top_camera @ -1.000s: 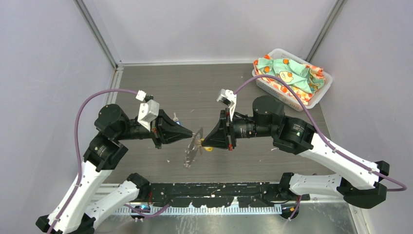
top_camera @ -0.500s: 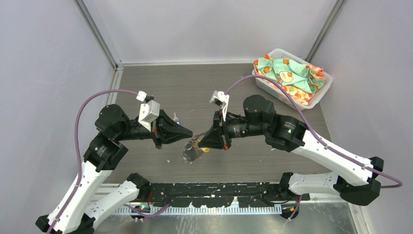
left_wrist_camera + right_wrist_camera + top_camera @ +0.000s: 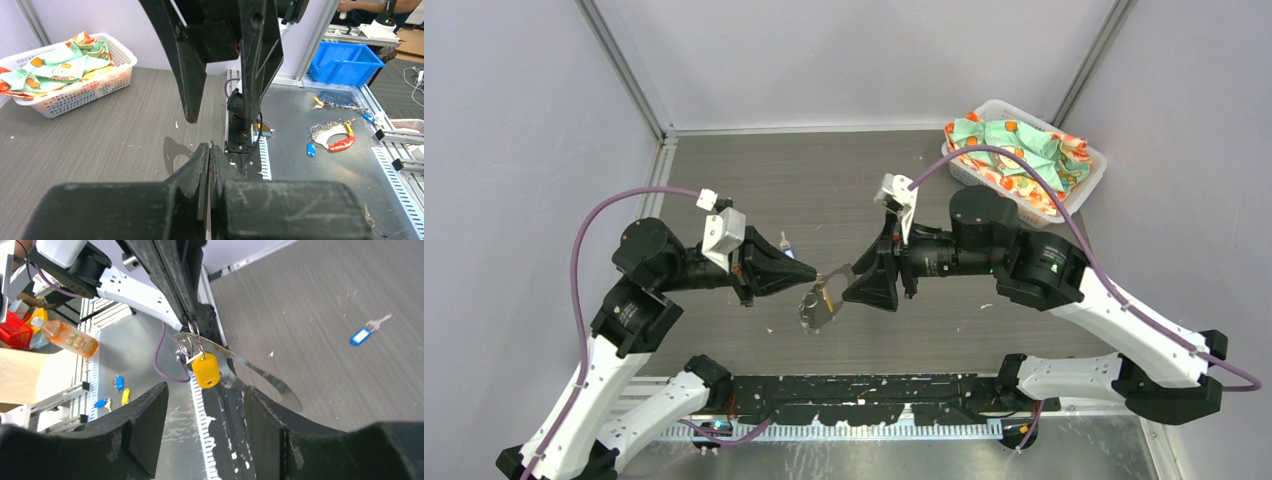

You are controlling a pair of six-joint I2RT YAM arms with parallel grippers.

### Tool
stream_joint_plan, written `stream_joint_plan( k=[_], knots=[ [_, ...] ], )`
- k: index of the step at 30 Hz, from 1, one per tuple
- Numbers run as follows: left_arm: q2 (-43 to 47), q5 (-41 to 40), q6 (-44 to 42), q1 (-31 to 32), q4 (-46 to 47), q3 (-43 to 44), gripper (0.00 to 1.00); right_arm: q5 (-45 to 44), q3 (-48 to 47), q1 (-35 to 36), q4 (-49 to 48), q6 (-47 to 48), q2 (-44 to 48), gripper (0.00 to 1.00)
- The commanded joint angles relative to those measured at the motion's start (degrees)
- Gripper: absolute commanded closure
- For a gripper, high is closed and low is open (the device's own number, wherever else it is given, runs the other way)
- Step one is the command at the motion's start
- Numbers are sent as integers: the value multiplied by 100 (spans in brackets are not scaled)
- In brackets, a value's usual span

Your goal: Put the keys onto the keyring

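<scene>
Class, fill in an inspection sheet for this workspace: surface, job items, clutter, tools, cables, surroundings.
Surface: grey wood-grain tabletop, white specks.
Job's things: keyring hangs from left tool; yellow key on it; blue key lies apart on tabletop.
Clutter: white basket of patterned cloth, far right corner.
Tools: left tool shut on keyring; right tool open, empty.
Cables: purple cable loops off each wrist.
Surroundings: pale walls; side bench with blue bin.

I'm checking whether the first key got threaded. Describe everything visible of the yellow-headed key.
The yellow-headed key shows a rounded yellow-orange plastic head hanging from small silver ring loops; its blade cannot be made out. It dangles in mid-air from the thin grey keyring, right under the shut fingertips of the left gripper. The open right gripper frames it without touching.
</scene>
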State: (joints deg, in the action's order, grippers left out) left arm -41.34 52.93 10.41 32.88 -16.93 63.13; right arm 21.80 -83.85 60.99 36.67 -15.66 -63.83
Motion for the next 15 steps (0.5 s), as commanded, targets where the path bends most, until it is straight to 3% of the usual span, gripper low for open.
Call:
stream_joint_plan(
  k=[1, 7, 15],
  knots=[
    [48, -36, 55, -3, 374, 73, 100, -169, 246, 2, -1086, 398, 315, 37],
    [19, -28, 42, -7, 308, 129, 100, -101, 684, 9, -2082, 559, 305, 41],
    [12, -19, 48, -1, 305, 123, 100, 43, 777, 17, -2499, 619, 158, 57]
  ],
)
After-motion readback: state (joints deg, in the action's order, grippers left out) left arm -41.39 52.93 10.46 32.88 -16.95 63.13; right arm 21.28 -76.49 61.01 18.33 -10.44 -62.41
